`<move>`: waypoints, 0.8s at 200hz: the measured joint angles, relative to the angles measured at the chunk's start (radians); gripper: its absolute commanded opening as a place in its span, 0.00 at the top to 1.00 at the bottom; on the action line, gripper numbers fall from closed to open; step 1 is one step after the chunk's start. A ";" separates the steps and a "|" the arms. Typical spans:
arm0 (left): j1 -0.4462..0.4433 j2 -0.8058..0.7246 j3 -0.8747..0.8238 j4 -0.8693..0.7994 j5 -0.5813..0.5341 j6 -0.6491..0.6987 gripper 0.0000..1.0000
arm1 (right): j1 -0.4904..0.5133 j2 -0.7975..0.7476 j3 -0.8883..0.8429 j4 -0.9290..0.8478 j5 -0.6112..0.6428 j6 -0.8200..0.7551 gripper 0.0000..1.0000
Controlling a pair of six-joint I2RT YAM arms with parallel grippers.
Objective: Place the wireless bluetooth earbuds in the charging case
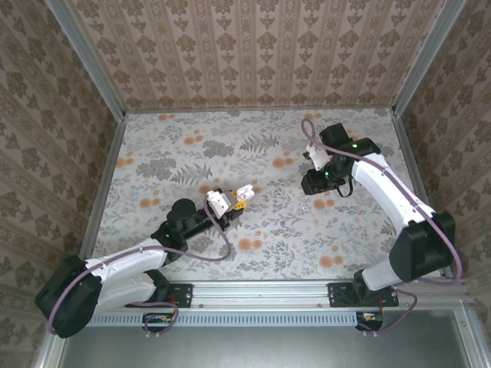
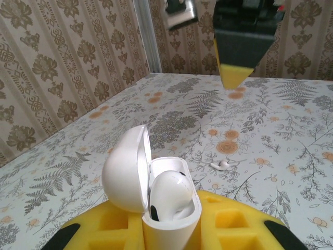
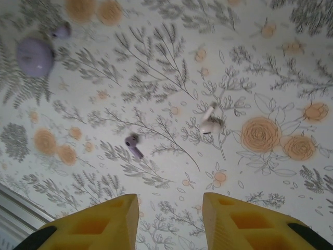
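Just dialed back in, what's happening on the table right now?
The left hand grips the open white charging case, lid up, with one earbud apparently seated inside. The right hand hangs open and empty above the table, over a loose white earbud. A purple earbud lies nearby.

Non-task holdings, as I see them from my place at the near edge:

1. Surface (image 1: pixel 253 146): pale covering printed with grey ferns and orange blossoms.
2. Walls (image 1: pixel 245 54): beige patterned wallpaper along the far, left and right edges.
3. Metal posts, one at the far left corner (image 1: pixel 88 61) and one at the far right corner (image 1: pixel 430 54).
4. Metal rail (image 1: pixel 261 290) along the near edge.
5. Two small purple pieces lying well apart on the print: a rounded blur (image 3: pixel 34 54) and a stemmed bit (image 3: pixel 133 145). I cannot tell what they are.
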 measured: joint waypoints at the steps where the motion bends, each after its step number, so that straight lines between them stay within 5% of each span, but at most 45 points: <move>1: 0.000 0.000 0.000 0.000 0.000 0.000 0.89 | 0.000 0.002 0.000 0.000 0.000 0.000 0.61; 160: 0.006 -0.018 -0.036 -0.031 -0.033 0.011 0.89 | 0.000 0.395 -0.011 0.142 0.013 0.101 0.61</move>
